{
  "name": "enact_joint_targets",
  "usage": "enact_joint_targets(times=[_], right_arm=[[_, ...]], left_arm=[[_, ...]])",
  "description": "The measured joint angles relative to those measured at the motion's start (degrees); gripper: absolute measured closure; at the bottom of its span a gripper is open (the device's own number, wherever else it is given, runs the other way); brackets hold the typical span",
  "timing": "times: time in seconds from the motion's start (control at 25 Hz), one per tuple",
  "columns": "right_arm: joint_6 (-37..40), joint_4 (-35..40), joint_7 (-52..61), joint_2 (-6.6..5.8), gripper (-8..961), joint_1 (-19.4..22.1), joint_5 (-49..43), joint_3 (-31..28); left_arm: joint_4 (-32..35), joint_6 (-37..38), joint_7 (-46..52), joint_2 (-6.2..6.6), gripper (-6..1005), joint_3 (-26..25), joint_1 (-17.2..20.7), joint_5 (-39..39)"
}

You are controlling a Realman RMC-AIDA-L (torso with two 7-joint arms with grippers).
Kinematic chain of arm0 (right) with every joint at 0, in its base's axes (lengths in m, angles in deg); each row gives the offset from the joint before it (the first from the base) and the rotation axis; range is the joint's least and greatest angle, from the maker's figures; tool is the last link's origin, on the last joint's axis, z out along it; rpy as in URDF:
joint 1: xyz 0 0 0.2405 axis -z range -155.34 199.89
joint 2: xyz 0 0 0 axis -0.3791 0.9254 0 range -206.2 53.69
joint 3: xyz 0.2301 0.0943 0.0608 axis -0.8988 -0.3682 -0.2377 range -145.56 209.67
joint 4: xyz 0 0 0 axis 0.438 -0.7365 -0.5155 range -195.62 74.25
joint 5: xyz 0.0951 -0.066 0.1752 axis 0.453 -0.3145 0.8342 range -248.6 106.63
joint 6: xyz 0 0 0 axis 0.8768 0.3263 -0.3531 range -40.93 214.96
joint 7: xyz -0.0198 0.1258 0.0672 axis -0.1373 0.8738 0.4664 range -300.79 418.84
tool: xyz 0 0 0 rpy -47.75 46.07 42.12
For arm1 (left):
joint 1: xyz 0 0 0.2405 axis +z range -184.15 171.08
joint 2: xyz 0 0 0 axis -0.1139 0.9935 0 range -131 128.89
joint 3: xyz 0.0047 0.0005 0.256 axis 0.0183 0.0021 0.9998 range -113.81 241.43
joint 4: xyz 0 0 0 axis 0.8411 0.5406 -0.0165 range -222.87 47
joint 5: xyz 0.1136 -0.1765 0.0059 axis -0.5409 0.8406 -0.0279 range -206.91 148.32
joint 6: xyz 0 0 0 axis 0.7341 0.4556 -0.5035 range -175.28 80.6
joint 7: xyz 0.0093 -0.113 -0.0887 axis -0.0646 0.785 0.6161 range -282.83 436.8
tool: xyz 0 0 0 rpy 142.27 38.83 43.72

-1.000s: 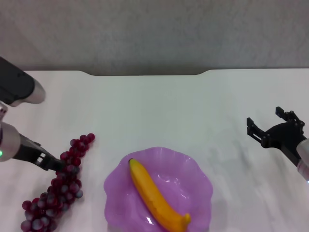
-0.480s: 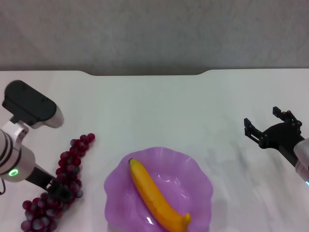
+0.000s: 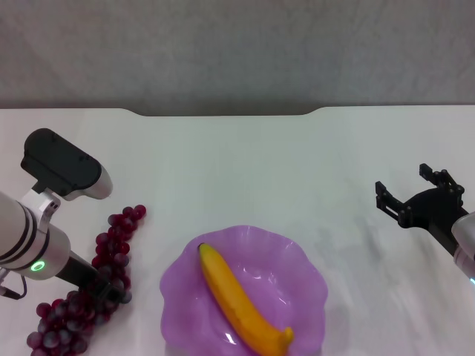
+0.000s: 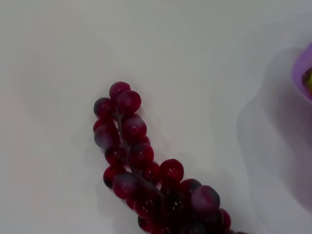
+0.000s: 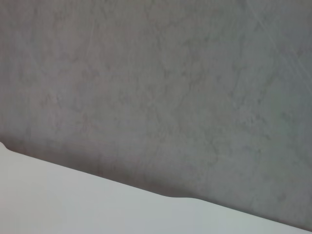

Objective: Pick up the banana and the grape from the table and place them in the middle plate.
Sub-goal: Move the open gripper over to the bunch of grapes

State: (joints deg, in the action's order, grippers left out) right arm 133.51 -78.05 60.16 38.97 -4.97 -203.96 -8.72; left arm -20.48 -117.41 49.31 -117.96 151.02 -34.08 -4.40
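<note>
The banana (image 3: 241, 300), yellow-orange, lies diagonally inside the purple middle plate (image 3: 304, 263) at the near centre of the table (image 3: 245, 163). The grape (image 3: 111, 245) is a dark red bunch lying on the table left of the plate, running from far right to near left. In the left wrist view the grape (image 4: 141, 161) fills the middle and the plate's rim (image 4: 303, 73) shows at one edge. My left gripper (image 3: 104, 285) is down in the near part of the bunch. My right gripper (image 3: 404, 180) hovers open and holds nothing, right of the plate.
The table's far edge has a shallow notch (image 3: 223, 113), with a grey wall behind it. The right wrist view shows only that wall and the table's edge (image 5: 97, 195). White tabletop lies bare between the plate and the far edge.
My left arm swung toward the near side, and its gripper moved along the bunch from the middle to the near part. The right gripper drifted slightly left.
</note>
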Motion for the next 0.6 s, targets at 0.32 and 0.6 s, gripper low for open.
enact_joint_targets(times=[0.32,0.6], right_arm=[[0.0,0.0,0.0,0.0,67,0.2,0.0,0.0],[0.0,-0.1,0.0,0.0,68,0.3,0.0,0.0]], left_arm=[[-2.1,2.7,0.2,0.0,323,0.1,0.2,-0.5],[-3.0,3.8,0.3,0.11,459,0.8,0.1,-0.6]])
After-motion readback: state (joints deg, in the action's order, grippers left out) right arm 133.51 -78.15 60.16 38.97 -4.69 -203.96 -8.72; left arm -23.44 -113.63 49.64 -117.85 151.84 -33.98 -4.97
